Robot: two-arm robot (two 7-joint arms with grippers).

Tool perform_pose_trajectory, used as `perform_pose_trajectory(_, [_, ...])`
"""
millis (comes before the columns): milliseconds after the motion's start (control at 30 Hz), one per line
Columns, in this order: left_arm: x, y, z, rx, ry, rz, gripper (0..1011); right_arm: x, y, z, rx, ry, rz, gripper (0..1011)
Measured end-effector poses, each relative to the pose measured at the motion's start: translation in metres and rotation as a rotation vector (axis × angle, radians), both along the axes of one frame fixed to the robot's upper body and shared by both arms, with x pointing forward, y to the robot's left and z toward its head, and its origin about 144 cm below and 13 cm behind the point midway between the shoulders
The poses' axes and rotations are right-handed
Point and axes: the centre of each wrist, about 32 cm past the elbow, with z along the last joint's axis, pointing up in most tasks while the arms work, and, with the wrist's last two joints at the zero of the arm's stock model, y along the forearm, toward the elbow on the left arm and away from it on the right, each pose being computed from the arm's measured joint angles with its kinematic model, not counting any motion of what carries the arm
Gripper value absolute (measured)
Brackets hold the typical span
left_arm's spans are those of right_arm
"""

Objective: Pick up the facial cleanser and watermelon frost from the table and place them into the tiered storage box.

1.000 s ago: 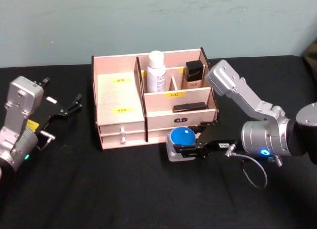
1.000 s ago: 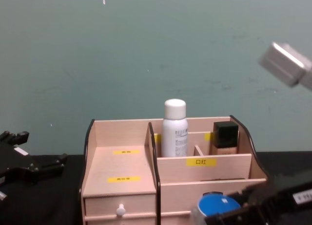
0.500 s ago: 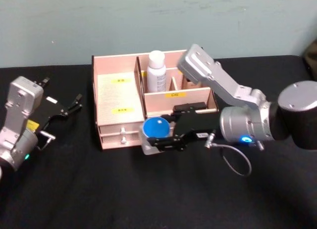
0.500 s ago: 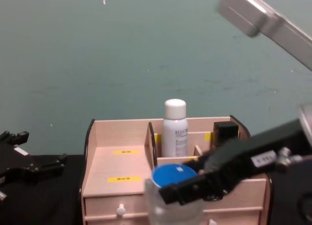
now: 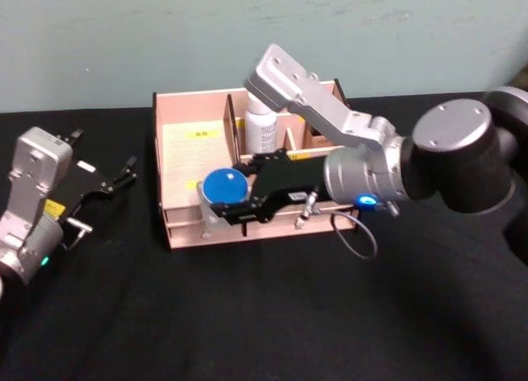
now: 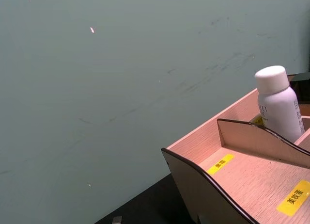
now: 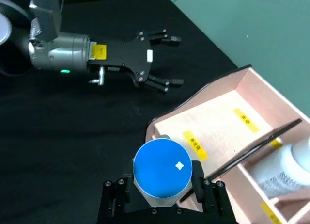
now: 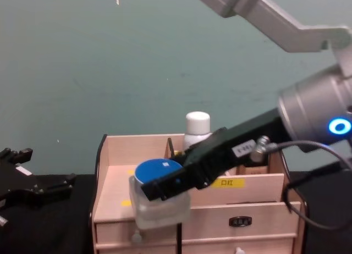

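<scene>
Right end effector (image 5: 216, 206) holds a squat jar (image 7: 162, 171) with a blue lid and translucent frosted body; fingers (image 7: 202, 190) closed on the body, one either side, just under the lid. Jar hangs clear of the bench (image 5: 247, 315), over the front edge of the box (image 5: 177, 162), at the wide left tray with the yellow labels. Which of the two named products this jar is: cannot tell, no legible label on it

Handling estimate for the jar:
- Rigid wall, probably plastic or frosted glass; does not visibly deform under the grip
- Smooth sides, so likely slippery; a firm pinch on the body is called for
- Squat and wide, low centre of mass, should stand stable once set down flat
- Moderate weight if full; the arm carries it level in the chest view
- Best hold looks like the present one: opposite sides of the body below the lid, not on the lid itself, which could turn or pop

Behind the end effector, in the rear compartment, a white bottle (image 5: 261, 127) stands upright

Left end effector (image 5: 115, 176) sits over the bench well to the far side of the box from the right one, fingers spread, holding nothing
</scene>
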Motion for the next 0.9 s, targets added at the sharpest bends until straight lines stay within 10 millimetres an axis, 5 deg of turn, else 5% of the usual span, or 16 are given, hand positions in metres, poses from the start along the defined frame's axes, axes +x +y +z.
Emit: perform_pose_trajectory(900, [0.0, 0.0, 0.0, 0.0, 0.0, 0.0, 1010, 0.059, 0.028, -0.008, 0.016, -0.03, -0.071, 722])
